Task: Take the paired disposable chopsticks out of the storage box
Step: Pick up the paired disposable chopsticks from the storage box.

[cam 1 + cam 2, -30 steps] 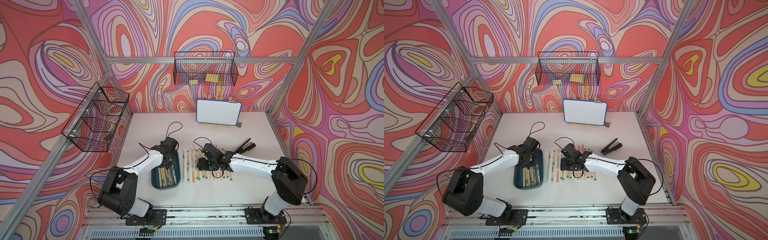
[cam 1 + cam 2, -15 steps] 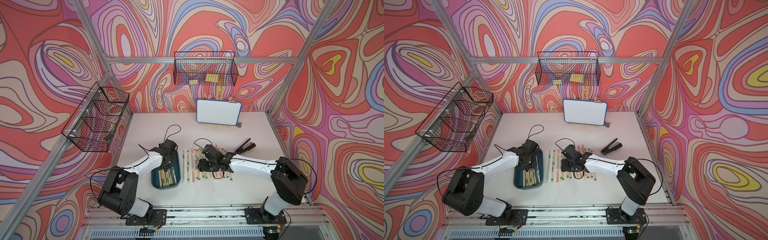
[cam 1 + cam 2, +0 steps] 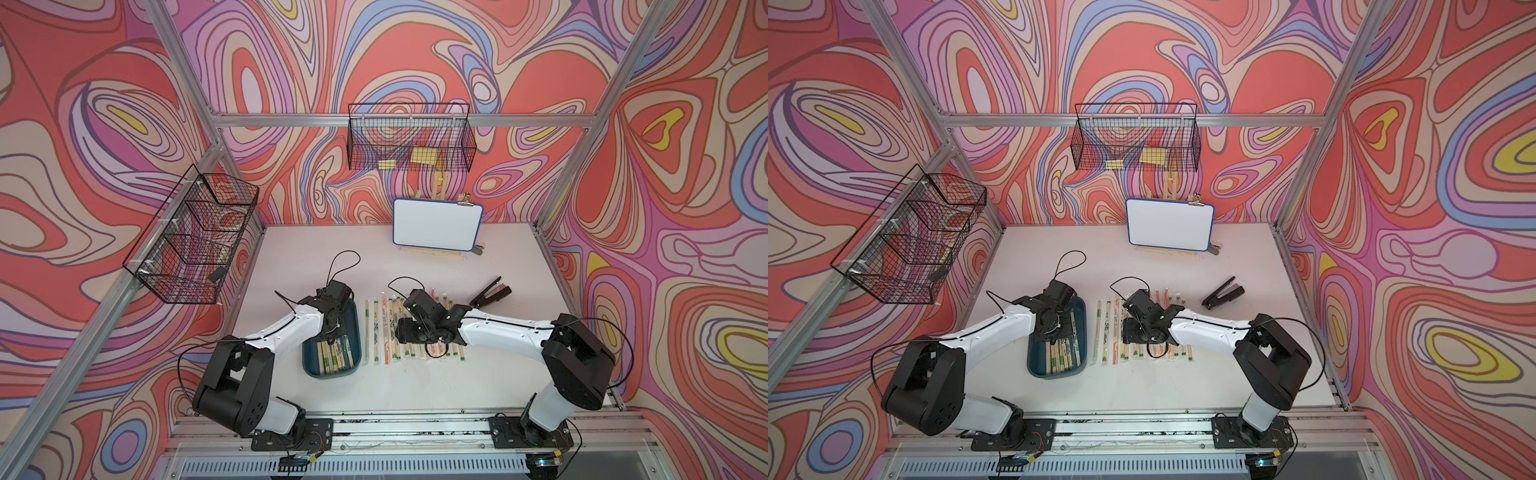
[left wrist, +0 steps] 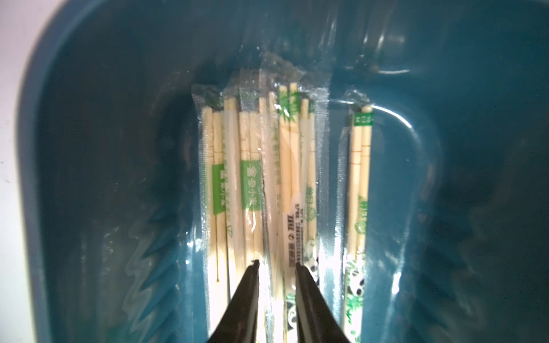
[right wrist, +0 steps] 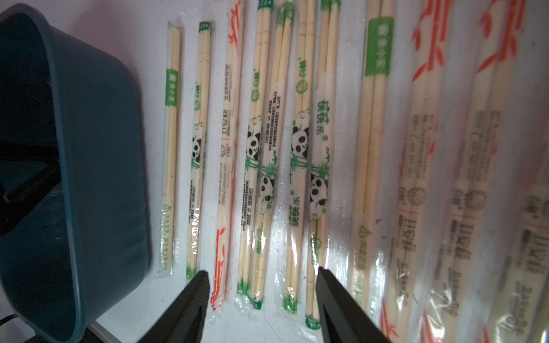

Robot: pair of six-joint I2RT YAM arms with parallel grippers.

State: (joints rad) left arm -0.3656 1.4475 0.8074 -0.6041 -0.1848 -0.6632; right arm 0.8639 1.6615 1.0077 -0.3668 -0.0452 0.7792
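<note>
The storage box (image 3: 309, 362) (image 3: 1034, 362), a dark teal tray, lies left of centre, with several paired disposable chopsticks (image 3: 336, 358) (image 4: 252, 184) lying lengthwise in it. My left gripper (image 3: 330, 338) (image 4: 277, 264) is down inside the box, open by a narrow gap. Its fingertips (image 4: 255, 267) straddle sleeved pairs in the middle of the bundle. More sleeved chopsticks (image 3: 382, 328) (image 5: 255, 148) lie in a row on the table right of the box (image 5: 98, 148). My right gripper (image 3: 405, 334) (image 5: 263, 271) hovers open over that row with nothing between its fingers.
A black stapler-like tool (image 3: 492, 293) lies right of the chopstick row. At the back a whiteboard (image 3: 436, 226) stands. Wire baskets hang on the back wall (image 3: 409, 143) and the left wall (image 3: 191, 237).
My left gripper has shifted slightly toward the front inside the box and its jaws have parted a little. The right arm has not moved.
</note>
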